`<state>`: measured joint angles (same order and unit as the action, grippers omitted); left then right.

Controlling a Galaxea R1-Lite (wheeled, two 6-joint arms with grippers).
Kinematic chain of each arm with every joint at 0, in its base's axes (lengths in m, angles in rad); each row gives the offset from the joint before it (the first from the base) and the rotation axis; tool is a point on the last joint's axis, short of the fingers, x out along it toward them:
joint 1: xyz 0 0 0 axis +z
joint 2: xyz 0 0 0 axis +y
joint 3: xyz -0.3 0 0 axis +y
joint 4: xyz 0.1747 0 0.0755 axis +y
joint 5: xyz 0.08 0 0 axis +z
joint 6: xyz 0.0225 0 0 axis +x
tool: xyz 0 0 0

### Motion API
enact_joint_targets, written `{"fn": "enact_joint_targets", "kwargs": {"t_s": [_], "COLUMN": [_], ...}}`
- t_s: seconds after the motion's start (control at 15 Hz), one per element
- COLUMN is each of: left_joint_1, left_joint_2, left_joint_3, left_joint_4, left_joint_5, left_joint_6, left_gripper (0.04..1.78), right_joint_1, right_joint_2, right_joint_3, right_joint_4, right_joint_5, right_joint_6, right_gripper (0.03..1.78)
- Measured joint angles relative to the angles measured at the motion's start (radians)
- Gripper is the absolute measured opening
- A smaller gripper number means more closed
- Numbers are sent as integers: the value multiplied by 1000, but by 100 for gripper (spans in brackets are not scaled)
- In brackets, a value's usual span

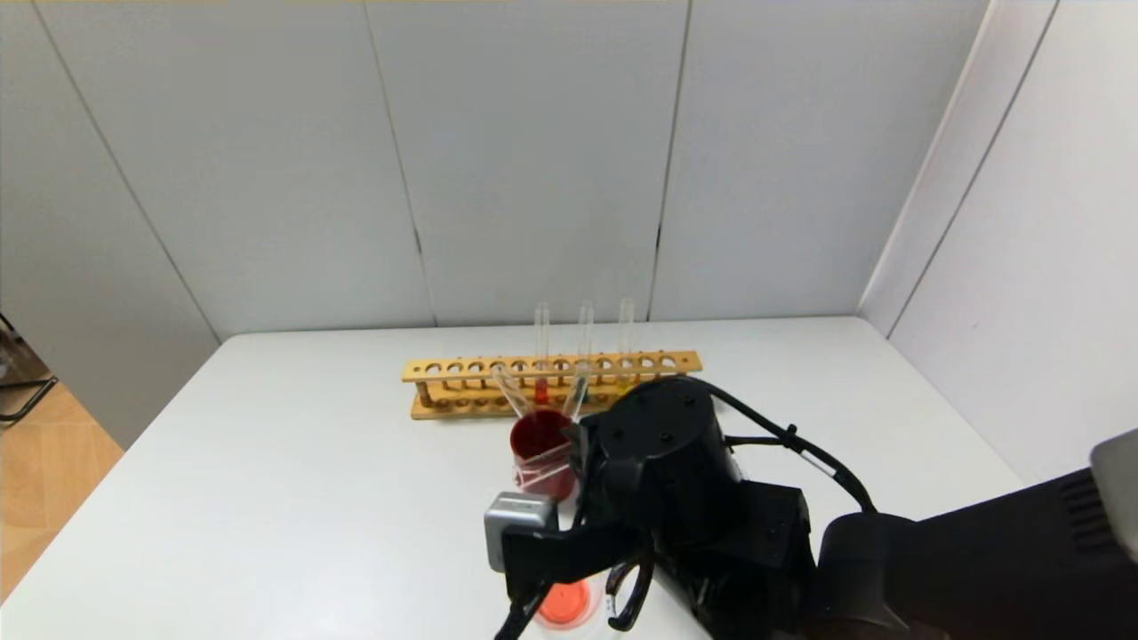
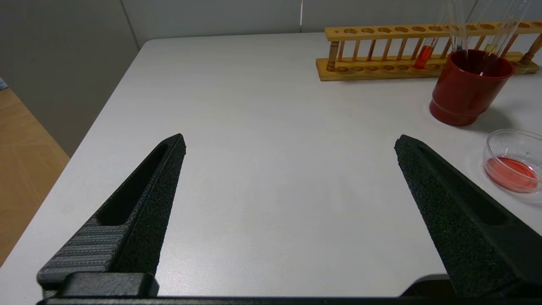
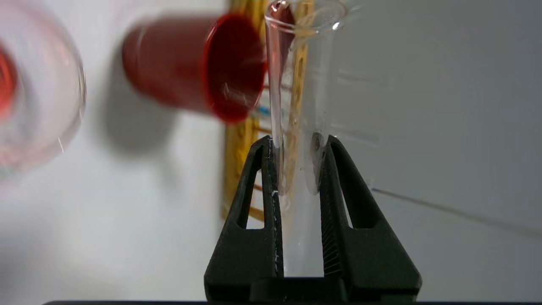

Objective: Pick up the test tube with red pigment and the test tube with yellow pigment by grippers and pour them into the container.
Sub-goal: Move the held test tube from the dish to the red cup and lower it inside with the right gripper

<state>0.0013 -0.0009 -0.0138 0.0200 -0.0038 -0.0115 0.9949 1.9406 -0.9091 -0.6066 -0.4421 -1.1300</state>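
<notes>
My right gripper [image 3: 296,142] is shut on a clear test tube [image 3: 302,84] that shows no liquid; its open mouth points away from the fingers, close to the rim of the red cup [image 3: 203,63]. In the head view the right arm's wrist [image 1: 658,453] hides those fingers. The container [image 1: 566,604], a clear glass cup holding a little red liquid, sits at the near table edge [image 2: 512,165]. A test tube with red pigment [image 1: 541,391] stands in the wooden rack [image 1: 462,369], and the test tube with yellow pigment [image 1: 626,333] stands further right. My left gripper [image 2: 290,142] hangs open over bare table.
The dark red cup [image 1: 542,449] stands in front of the rack with two clear tubes leaning in it. A third tube [image 1: 584,333] stands in the rack between the red and yellow ones. Grey walls close the back and right. The table's left edge [image 2: 106,106] drops to wooden floor.
</notes>
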Motion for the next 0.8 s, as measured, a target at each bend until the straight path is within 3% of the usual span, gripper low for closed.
{"fn": "enact_joint_targets", "kwargs": {"t_s": [0.27,0.33,0.47,0.6,0.8], "left_joint_1": [0,0,0,0,0], "left_joint_2": [0,0,0,0,0], "left_joint_3": [0,0,0,0,0], "left_joint_4": [0,0,0,0,0], "left_joint_5": [0,0,0,0,0], "left_joint_6": [0,0,0,0,0], "left_gripper": [175,175,175,175,175], "right_joint_1": [11,4,-19,-33,-35], "right_joint_2": [-88,-113,-150,-165,-145], "right_joint_3": [-58,-65,-48,26,159], "right_joint_4": [-31,-63,-163,-280,-441], "right_joint_5": [19,17,13,12,15], "right_joint_6": [562,712,952,1120,1296], "right_gripper": [34,34,34,34,34]}}
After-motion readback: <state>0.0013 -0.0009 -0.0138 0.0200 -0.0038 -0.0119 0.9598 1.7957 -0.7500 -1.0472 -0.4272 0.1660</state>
